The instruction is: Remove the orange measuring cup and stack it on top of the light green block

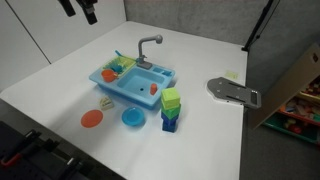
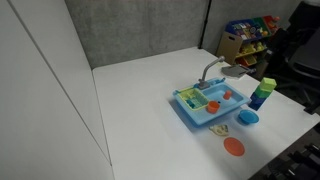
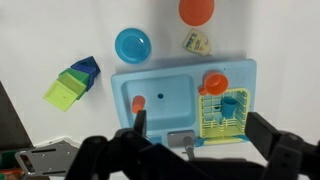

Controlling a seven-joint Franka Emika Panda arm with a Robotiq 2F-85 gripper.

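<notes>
On the white table (image 1: 60, 70) sits one light-blue plastic toy sink (image 1: 135, 78) with a grey curved faucet (image 1: 150, 45) and a yellow-green slatted rack (image 3: 225, 112) in its side bay. The orange cup (image 3: 138, 103), small, smooth and round, lies inside the sink's open basin near its side wall, apart from the rack; an exterior view shows it there too (image 1: 153, 88).

Just beside the sink stands one stack of four glossy blocks. The light green block (image 1: 171, 97) is on top, a darker green block (image 1: 171, 109) sits under it, then a blue one, and a dark blue block (image 1: 171, 124) is at the base.

A round blue bowl and a flat round orange plate lie in front of the sink. A small pale piece (image 3: 195, 42) between them carries a print too small to read. A blue mug (image 3: 230, 103) sits in the rack.

High above the table, the gripper (image 1: 79, 9) hangs with its dark fingers spread and nothing between them.
</notes>
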